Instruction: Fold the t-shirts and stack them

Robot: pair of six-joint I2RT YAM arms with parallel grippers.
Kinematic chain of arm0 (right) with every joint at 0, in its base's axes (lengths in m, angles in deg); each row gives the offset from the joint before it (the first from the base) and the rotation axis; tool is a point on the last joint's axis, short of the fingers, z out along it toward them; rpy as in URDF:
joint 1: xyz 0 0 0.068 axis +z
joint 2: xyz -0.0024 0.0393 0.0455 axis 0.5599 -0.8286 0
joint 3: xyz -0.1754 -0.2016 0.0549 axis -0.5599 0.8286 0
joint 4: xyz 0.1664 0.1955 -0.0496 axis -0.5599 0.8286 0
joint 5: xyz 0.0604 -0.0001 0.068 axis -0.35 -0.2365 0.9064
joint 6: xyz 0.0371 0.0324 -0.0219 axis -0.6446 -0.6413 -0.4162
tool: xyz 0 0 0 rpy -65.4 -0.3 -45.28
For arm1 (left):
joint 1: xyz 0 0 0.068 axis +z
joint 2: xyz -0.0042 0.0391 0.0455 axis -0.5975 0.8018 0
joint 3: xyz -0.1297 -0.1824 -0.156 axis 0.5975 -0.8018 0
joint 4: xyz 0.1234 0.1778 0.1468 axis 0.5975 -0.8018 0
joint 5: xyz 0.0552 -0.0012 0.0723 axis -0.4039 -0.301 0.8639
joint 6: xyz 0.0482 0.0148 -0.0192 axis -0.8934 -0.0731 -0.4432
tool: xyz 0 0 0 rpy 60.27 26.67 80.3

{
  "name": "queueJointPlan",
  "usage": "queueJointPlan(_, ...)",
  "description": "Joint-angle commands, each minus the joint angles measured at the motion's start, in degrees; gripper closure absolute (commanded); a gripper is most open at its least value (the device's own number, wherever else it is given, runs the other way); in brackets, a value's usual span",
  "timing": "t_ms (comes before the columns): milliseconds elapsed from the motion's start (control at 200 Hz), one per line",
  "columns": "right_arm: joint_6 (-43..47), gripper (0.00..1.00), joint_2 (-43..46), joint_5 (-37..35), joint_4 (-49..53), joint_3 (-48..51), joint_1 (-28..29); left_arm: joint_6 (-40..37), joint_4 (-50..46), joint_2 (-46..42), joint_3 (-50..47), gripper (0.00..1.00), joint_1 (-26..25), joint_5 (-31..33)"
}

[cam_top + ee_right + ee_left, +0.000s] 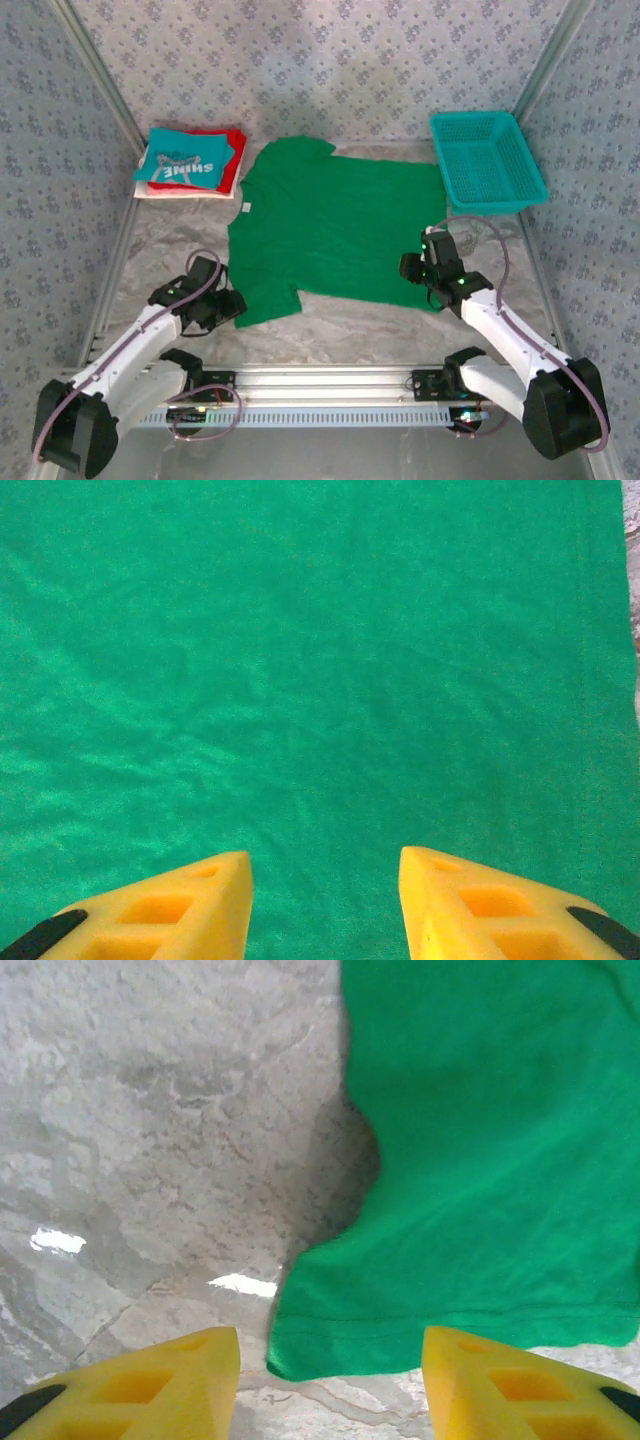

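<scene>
A plain bright green t-shirt [335, 225] lies spread flat in the middle of the table, collar to the left. At the back left a folded stack holds a teal "SHINE" shirt [187, 160] on top of a red shirt [233, 152] and a white shirt [170, 190]. My left gripper [232, 305] is open at the near-left sleeve; its hem [400, 1335] lies just ahead of the yellow fingers [190, 1375]. My right gripper [415, 268] is open above the near-right hem, with green cloth [320, 680] under the fingers [470, 900].
A teal plastic mesh basket [487, 160] stands at the back right. Patterned walls with metal rails enclose the table [350, 325] on three sides. A metal rail [320, 380] runs between the arm bases at the near edge.
</scene>
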Motion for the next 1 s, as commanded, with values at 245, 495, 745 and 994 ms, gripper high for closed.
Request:
queueJointPlan(245, 0.67, 0.55, 0.67, -4.15, -0.87, 0.09, 0.79, 1.89, 3.26, 6.42, 0.5, 0.56, -4.69, -0.39)
queueJointPlan(495, 0.33, 0.55, 0.08, -4.61, -1.17, 0.2, 0.93, 2.11, 5.94, 11.16, -0.67, 0.57, -6.42, 0.38)
queueJointPlan(745, -0.93, 0.55, 2.39, -6.07, 1.86, 0.32, 0.94, 0.77, 6.27, 12.19, 0.05, 0.75, -6.57, 1.84)
queueJointPlan(994, -5.91, 0.49, 5.02, -3.66, 17.03, -4.28, -2.44, -0.19, 2.9, 8.55, 2.3, 0.94, -6.54, 4.44)
